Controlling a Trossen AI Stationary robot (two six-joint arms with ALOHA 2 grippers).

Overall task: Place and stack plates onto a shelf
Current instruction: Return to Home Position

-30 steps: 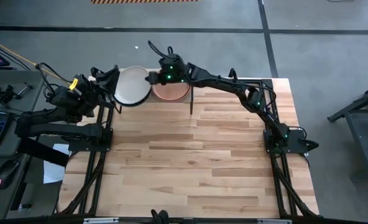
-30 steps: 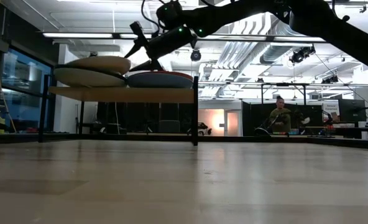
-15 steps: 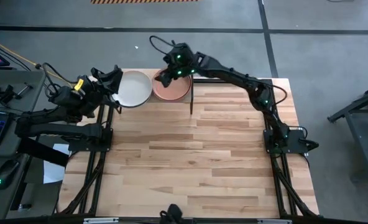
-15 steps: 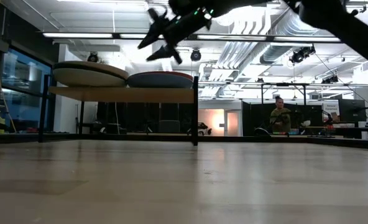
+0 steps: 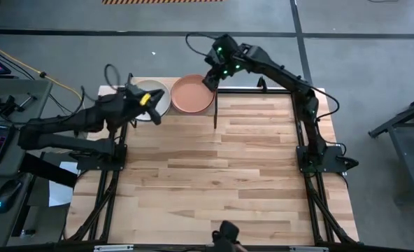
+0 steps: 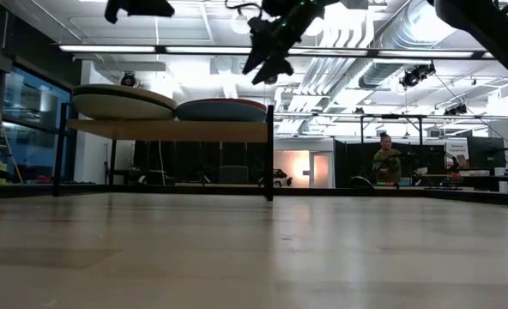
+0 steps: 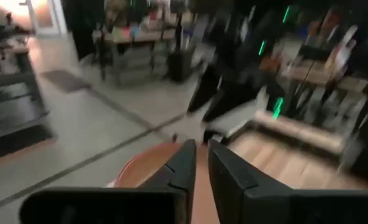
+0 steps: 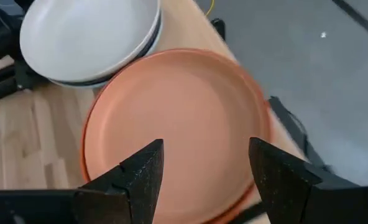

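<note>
Grey floor rings the light-wood tabletop (image 5: 214, 175). From above, you see the salmon plate (image 5: 193, 94) and the white plate (image 5: 159, 94) topping two stacks at the far edge. The left arm (image 5: 74, 123) reaches over the white one and the right arm (image 5: 277, 70) hangs beside the salmon.

At table height, both stacks sit side by side on the shelf (image 6: 168, 130).

Your left wrist view shows the left jaws nearly closed and empty.

Your right wrist view shows the right jaws spread wide and empty above the salmon plate.

Stacking looks done. Next, I'd judge, bring both arms home clear of the shelf.
</note>
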